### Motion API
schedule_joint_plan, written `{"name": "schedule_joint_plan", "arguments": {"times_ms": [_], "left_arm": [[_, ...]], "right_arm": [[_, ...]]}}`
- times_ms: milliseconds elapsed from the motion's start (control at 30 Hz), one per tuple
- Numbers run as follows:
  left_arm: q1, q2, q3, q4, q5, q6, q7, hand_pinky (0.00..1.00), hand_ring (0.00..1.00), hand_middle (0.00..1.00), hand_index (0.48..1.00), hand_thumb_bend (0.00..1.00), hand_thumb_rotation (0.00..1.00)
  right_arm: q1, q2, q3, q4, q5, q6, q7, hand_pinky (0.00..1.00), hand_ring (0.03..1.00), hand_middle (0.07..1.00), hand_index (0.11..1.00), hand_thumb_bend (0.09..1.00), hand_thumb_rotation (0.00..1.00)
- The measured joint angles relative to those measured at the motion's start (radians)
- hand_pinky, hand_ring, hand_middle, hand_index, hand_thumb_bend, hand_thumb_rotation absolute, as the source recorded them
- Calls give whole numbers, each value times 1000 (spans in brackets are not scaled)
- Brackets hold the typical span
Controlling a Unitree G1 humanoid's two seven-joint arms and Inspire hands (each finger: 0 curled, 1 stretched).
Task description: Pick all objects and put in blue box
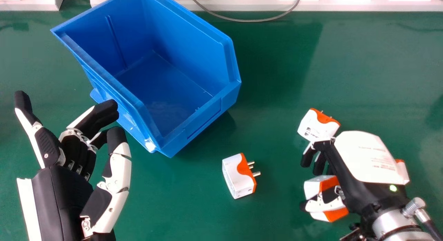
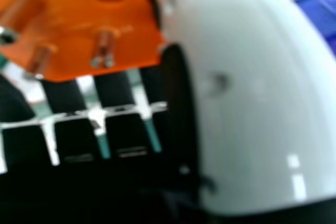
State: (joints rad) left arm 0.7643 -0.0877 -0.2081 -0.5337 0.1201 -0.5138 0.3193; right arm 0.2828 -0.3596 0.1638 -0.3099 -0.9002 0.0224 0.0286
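Adapters of white and orange lie on the counter (image 1: 277,78) to the right of the blue box (image 1: 188,125), whose lower front wall faces toward them, which should make the putting in easier. We see the right robot hand (image 1: 361,158) well apart from the blue box, on its right and nearer to us, with thumb and fingers curled around the near adapter (image 1: 334,212). Its prongs point toward the palm, so we think the sides are left for the grip; how firm it is, we cannot tell. The middle adapter (image 1: 237,180) is closest to the blue box, and the far adapter (image 1: 316,125) is farther right. The left robot hand (image 1: 60,199) is beside the blue box, with fingers loosely apart, perhaps to leave the path free.
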Motion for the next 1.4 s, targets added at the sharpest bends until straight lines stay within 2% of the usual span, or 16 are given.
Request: {"name": "schedule_joint_plan", "arguments": {"times_ms": [167, 633, 733, 800, 967, 1233, 1400], "left_arm": [[0, 0, 0, 0, 0, 0, 0, 659, 715, 699, 718, 292, 0], [-12, 0, 0, 0, 5, 1, 4, 660, 715, 703, 719, 298, 0], [-19, 0, 1, 3, 9, 1, 6, 659, 714, 702, 719, 299, 0], [-28, 0, 2, 5, 17, 1, 7, 659, 716, 703, 720, 295, 0], [-43, -1, 3, 8, 18, 1, 11, 658, 715, 702, 718, 289, 0], [-49, -3, 5, 13, 27, -1, 24, 657, 716, 700, 719, 277, 0], [-52, -3, 5, 17, 27, -13, 24, 663, 721, 698, 722, 282, 0]], "right_arm": [[6, 0, -15, -43, 29, -78, -87, 316, 426, 508, 532, 499, 0], [-29, 53, -27, -51, 77, -214, -238, 310, 413, 510, 534, 495, 0], [-69, 85, -9, -51, 77, -218, -241, 311, 408, 507, 537, 494, 0], [-103, 109, 11, -51, 98, -220, -231, 308, 415, 511, 547, 493, 0], [-205, 150, 55, -51, 109, -229, -215, 298, 413, 512, 551, 491, 0], [-303, 170, 86, -41, 107, -240, -215, 310, 413, 497, 537, 495, 0], [-306, 170, 88, -39, 104, -226, -202, 313, 411, 494, 537, 495, 0]]}}
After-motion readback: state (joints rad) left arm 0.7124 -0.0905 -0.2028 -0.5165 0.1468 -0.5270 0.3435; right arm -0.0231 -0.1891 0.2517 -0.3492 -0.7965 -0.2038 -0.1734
